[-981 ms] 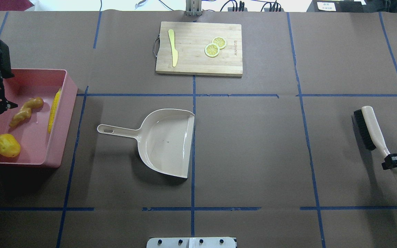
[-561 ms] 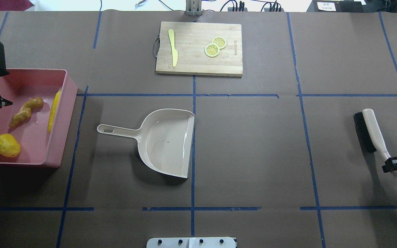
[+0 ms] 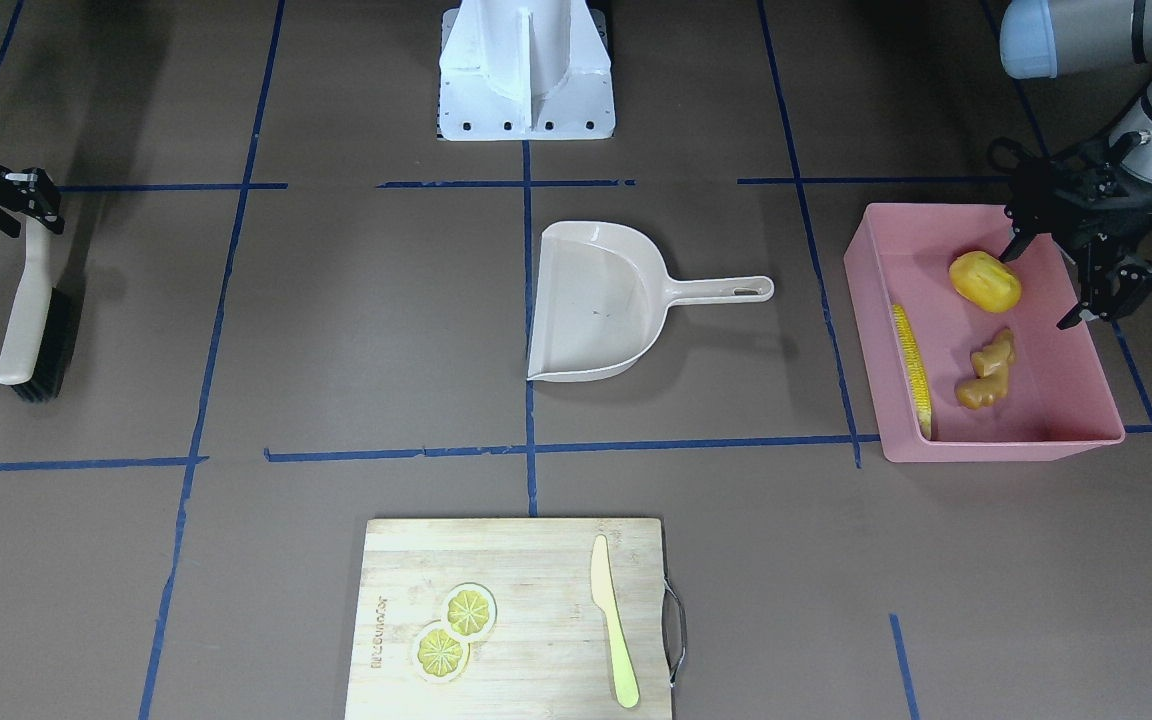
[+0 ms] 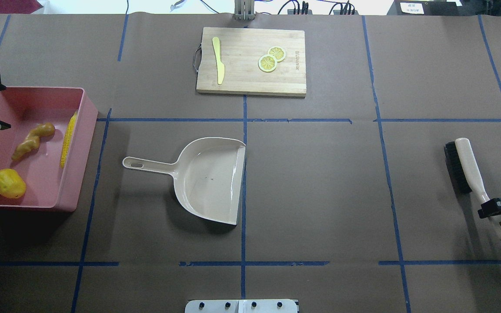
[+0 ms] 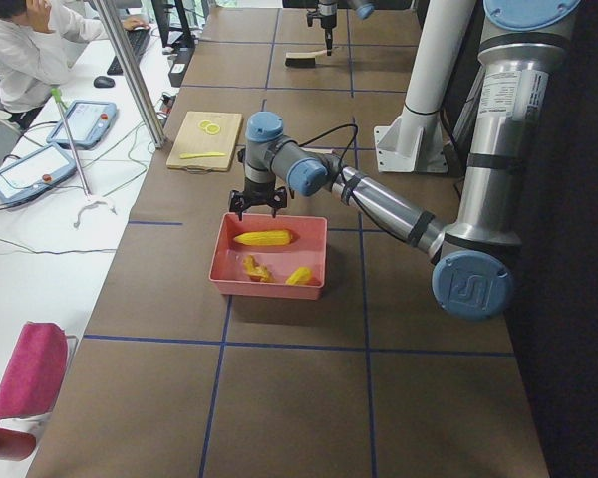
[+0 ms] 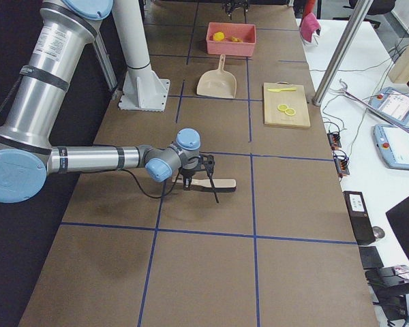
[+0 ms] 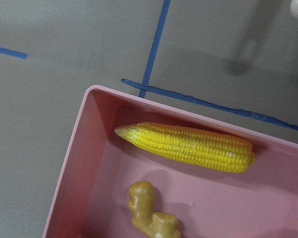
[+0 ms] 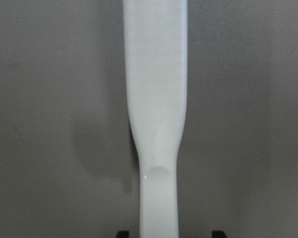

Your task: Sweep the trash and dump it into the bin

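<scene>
The pink bin (image 4: pixel 76 174) stands at the table's left end and holds the corn cob (image 4: pixel 68 139), the ginger root (image 4: pixel 33 141) and the yellow potato-like lump (image 4: pixel 8 183). The front view shows the bin (image 3: pixel 986 445) with all three inside. My left gripper (image 3: pixel 1036 290) is open and empty above the bin's outer rim; its wrist view shows the corn cob (image 7: pixel 188 146) and the ginger root (image 7: pixel 149 210). My right gripper (image 4: pixel 492 208) is opening around the handle of the brush (image 4: pixel 468 167), which lies low at the table's right end. The handle also fills the right wrist view (image 8: pixel 156 99).
The beige dustpan (image 4: pixel 207 178) lies empty mid-table, handle pointing toward the bin. A wooden cutting board (image 4: pixel 250 74) at the far edge carries two lemon slices (image 4: pixel 272 58) and a pale knife (image 4: pixel 219 61). The base of a white pillar stands at the near edge.
My left gripper has moved only slightly and is still over the bin. My right gripper has opened wider around the brush handle and hardly moved.
</scene>
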`<state>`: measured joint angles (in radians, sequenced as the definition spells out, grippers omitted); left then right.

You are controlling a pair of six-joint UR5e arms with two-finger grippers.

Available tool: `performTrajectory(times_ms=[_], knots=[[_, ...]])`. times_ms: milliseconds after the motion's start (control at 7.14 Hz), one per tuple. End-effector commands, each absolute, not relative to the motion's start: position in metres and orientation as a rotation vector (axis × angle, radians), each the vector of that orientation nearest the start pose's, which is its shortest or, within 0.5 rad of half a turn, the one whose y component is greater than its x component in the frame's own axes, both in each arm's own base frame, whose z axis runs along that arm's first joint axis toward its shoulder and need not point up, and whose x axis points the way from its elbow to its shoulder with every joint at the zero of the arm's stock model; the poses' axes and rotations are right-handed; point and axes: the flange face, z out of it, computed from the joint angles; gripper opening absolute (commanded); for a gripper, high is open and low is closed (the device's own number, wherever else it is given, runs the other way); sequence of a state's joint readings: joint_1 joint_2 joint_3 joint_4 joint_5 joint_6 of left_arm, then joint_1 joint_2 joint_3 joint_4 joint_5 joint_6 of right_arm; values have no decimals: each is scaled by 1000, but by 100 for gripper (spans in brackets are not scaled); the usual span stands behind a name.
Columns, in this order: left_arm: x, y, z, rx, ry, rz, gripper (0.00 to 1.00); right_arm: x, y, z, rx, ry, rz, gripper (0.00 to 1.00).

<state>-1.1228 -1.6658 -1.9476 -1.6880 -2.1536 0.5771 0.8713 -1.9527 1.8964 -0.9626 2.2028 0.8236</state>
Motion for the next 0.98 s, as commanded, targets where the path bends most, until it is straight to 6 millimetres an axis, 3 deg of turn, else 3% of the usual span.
performTrajectory(times_ms=[0, 140, 280, 420, 561, 841], knots=[[109, -514, 469, 558, 549, 1022, 100, -163, -331, 579, 0, -834, -35, 100], [61, -517, 503, 507, 536, 918, 100, -134, -344, 575, 17, -873, 14, 100], [27, -523, 549, 420, 542, 822, 100, -100, -353, 574, 56, -910, 11, 100], [2, -523, 603, 294, 646, 632, 100, -78, -357, 578, 71, -907, 8, 100], [-5, -517, 639, 178, 740, 442, 100, -62, -359, 582, 73, -894, 4, 100], [-19, -515, 636, 107, 799, 210, 100, -27, -369, 596, 71, -853, -32, 100]])
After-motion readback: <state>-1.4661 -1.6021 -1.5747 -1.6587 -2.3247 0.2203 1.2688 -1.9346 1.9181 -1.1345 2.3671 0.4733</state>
